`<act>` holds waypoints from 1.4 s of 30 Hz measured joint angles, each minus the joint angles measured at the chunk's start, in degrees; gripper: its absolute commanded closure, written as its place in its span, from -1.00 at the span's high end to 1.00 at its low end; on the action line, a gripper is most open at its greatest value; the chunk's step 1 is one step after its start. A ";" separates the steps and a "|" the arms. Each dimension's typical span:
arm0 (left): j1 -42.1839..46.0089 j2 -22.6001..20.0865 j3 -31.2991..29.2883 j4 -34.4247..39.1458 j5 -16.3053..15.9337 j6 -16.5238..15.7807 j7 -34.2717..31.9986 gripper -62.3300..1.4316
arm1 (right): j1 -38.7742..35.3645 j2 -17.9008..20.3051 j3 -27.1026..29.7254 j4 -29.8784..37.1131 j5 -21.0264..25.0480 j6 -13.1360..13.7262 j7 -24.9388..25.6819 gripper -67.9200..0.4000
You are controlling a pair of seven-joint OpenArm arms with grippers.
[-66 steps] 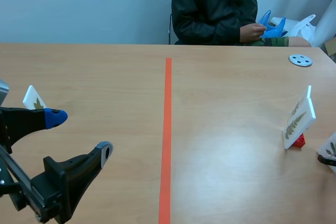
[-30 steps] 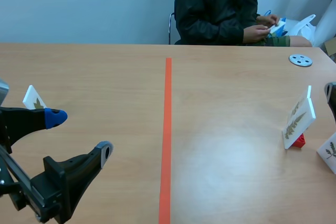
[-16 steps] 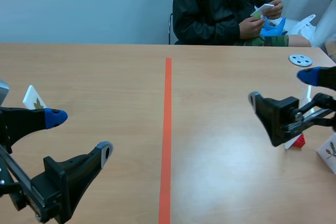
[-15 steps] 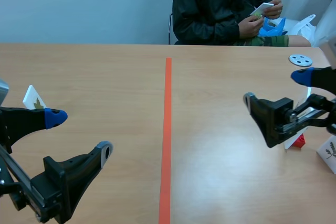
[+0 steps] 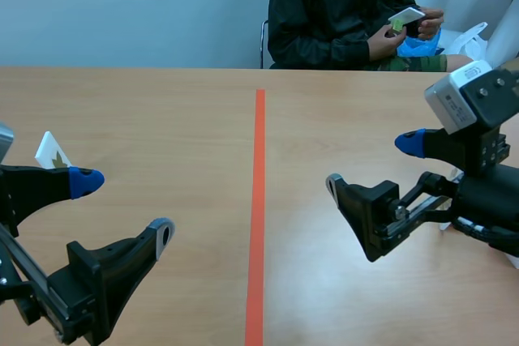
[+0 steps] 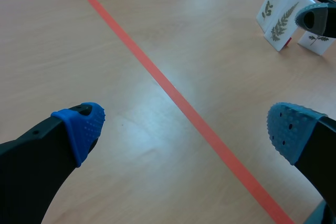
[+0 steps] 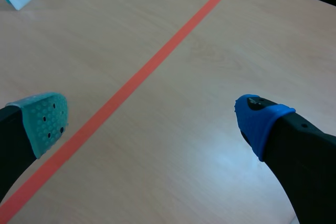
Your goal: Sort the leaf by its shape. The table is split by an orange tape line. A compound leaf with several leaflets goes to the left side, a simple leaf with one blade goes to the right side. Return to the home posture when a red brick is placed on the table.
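Gaping wide and holding nothing at the left gripper (image 5: 123,208), low on its own side of the orange tape line (image 5: 259,200). Just as wide and just as bare at the right gripper (image 5: 374,163), hanging over the right half of the table (image 5: 162,103) with fingertips short of the line. No leaf lying free between the two. Across the table, in a person's hand (image 5: 379,40), a small white card (image 5: 405,16) with a touch of green, not yet set down. Probably the next to sort, though too small to read as compound or simple. Standing on the left side, just beyond the left gripper, a lone leaf card (image 5: 53,150). On the right side, three leaf cards (image 6: 286,19) leaning upright close together, one with a fern-like frond. Judging by those: light, stiff, flat-faced, easy to tip with a nudge, smooth and likely a little slippery against the dotted pads. Best taken by the two side edges at about mid-height, or across the faces on the bare white margin, squarely enough to stop any twist. Worth closing gently, with no call for force on so light a piece. Worth keeping off the top edge before closing, given the lean. Fragile, if anywhere, only at the pressed leaf itself; covered or bare, impossible to tell from here.
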 measured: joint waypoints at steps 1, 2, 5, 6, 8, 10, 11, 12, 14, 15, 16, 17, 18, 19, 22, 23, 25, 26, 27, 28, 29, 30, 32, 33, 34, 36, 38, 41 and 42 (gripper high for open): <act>0.00 0.00 0.00 0.00 0.00 0.00 -0.02 1.00 | 0.00 0.00 -0.07 0.61 0.00 0.00 -0.02 1.00; 0.00 0.00 0.00 0.00 0.00 0.00 -0.02 1.00 | 0.00 0.00 -0.07 1.31 0.00 0.00 -0.31 1.00; 0.00 0.00 0.00 0.00 0.00 0.00 0.00 1.00 | 0.00 0.00 -0.07 2.80 0.02 0.00 -0.63 1.00; 0.00 0.00 0.00 0.00 0.00 0.00 0.00 1.00 | 0.00 0.00 -0.07 2.86 0.02 0.00 -0.63 1.00; 0.00 0.00 0.00 0.00 0.00 0.00 0.00 1.00 | 0.00 0.00 -0.07 2.86 0.00 0.00 -0.79 1.00; 0.00 0.00 0.00 0.00 0.00 0.00 0.00 1.00 | 0.00 0.00 -0.07 2.86 0.00 0.00 -0.83 1.00; 0.00 0.00 0.00 0.00 0.00 0.00 0.00 1.00 | 0.00 0.00 -0.07 2.86 0.00 0.00 -0.83 1.00; 0.00 0.00 0.00 0.00 0.00 0.00 0.00 1.00 | 0.00 0.00 -0.07 2.86 0.00 0.00 -0.83 1.00; 0.00 0.00 0.00 0.00 0.00 0.00 0.00 1.00 | 0.00 0.00 -0.07 2.86 0.00 0.00 -0.83 1.00; 0.00 0.00 0.00 0.00 0.00 0.00 0.00 1.00 | 0.00 0.00 -0.07 2.86 0.00 0.00 -0.83 1.00; 0.00 0.00 0.00 0.00 0.00 0.00 0.00 1.00 | 0.00 0.00 -0.07 2.86 0.00 0.00 -0.83 1.00; 0.00 0.00 0.00 0.00 0.00 0.00 0.00 1.00 | 0.00 0.00 -0.07 2.86 0.00 0.00 -0.83 1.00; 0.00 0.00 0.00 0.00 0.00 0.00 0.00 1.00 | 0.00 0.00 -0.07 2.84 0.00 0.00 -0.83 1.00; 0.00 0.00 0.00 0.00 0.00 0.00 0.00 1.00 | 0.00 0.00 -0.07 2.84 0.00 0.00 -0.83 1.00; 0.00 0.00 0.00 0.00 0.00 0.00 0.00 1.00 | 0.00 0.00 -0.07 2.84 0.00 0.00 -0.83 1.00; 0.00 0.00 0.00 0.00 0.00 0.00 0.00 1.00 | 0.00 0.00 -0.07 2.84 0.00 0.00 -0.83 1.00; 0.00 0.00 0.00 0.00 0.00 0.00 0.00 1.00 | 0.00 0.00 -0.07 2.84 0.00 0.00 -0.83 1.00; 0.00 0.00 0.00 0.00 0.00 0.00 0.00 1.00 | 0.00 0.00 -0.07 2.84 0.00 0.00 -0.83 1.00; 0.00 0.00 0.00 0.00 0.00 0.00 0.00 1.00 | 0.00 0.00 -0.07 2.84 0.00 0.00 -0.83 1.00; 0.00 0.00 0.00 0.00 0.00 0.00 0.00 1.00 | 0.00 0.00 -0.07 2.84 0.00 0.00 -0.83 1.00; 0.00 0.00 0.00 0.00 0.00 0.00 0.00 1.00 | 0.00 0.00 -0.07 2.84 -0.02 0.00 -0.83 1.00; 0.00 0.00 0.00 0.00 0.00 0.00 0.00 1.00 | 0.00 0.00 -0.07 2.84 -0.02 0.00 -0.83 1.00; 0.00 0.00 0.00 0.00 0.00 0.00 0.00 1.00 | 0.00 0.00 -0.07 2.84 -0.02 0.00 -0.83 1.00; 0.00 0.00 0.00 0.00 0.00 0.00 0.00 1.00 | 0.00 0.00 -0.07 2.84 -0.02 0.00 -0.83 1.00; 0.00 0.00 0.00 0.00 0.00 0.00 0.00 1.00 | 0.00 0.00 -0.07 2.84 -0.02 0.00 -0.83 1.00; 0.00 0.00 0.00 0.00 0.00 0.00 0.00 1.00 | 0.00 0.00 -0.07 2.84 -0.02 0.00 -0.83 1.00; 0.00 0.00 0.00 0.00 0.00 0.00 0.00 1.00 | 0.00 0.00 -0.07 2.84 -0.02 0.00 -0.83 1.00; 0.00 0.00 0.00 0.00 0.00 0.00 0.00 1.00 | 0.00 0.00 -0.07 2.84 -0.02 0.00 -0.83 1.00; 0.00 0.00 0.00 0.00 0.00 0.00 0.00 1.00 | 0.00 0.00 -0.07 2.84 -0.02 0.00 -0.83 1.00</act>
